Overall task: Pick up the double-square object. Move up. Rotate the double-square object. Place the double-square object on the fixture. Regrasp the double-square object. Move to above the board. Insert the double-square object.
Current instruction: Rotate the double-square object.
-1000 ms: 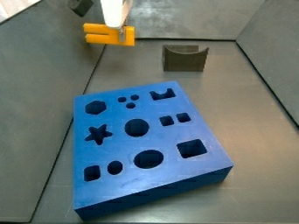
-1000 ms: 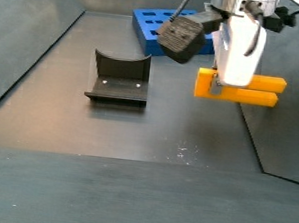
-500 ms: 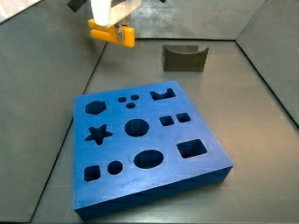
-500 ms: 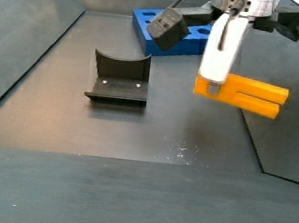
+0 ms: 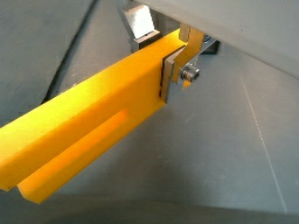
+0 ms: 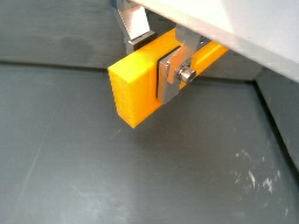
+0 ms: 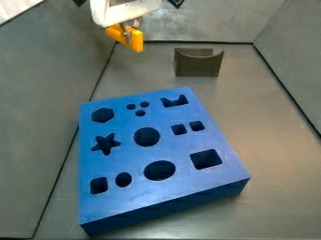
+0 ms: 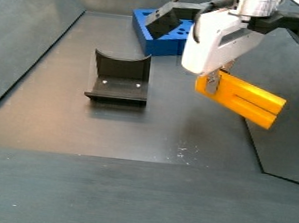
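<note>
The double-square object (image 5: 93,114) is a yellow-orange bar with a slot at one end, and my gripper (image 5: 158,52) is shut on it near its solid end. Both wrist views show a silver finger plate (image 6: 172,72) pressed on its side. In both side views the gripper (image 8: 212,82) holds the bar (image 8: 247,100) level in the air, well above the floor. The fixture (image 8: 118,78), a dark holder with a U-shaped notch, stands apart from it on the floor. The blue board (image 7: 157,150) with shaped holes lies nearer the front in a side view.
Grey metal walls enclose the dark floor (image 8: 135,142). In a side view the fixture (image 7: 197,62) stands by the back wall, right of the gripper (image 7: 122,31), and in the other the board (image 8: 162,28) is partly hidden behind the arm.
The wrist has turned with the bar in it, so the bar swung round sideways, staying level. The gripper has stayed at the same height. Board and fixture have not moved.
</note>
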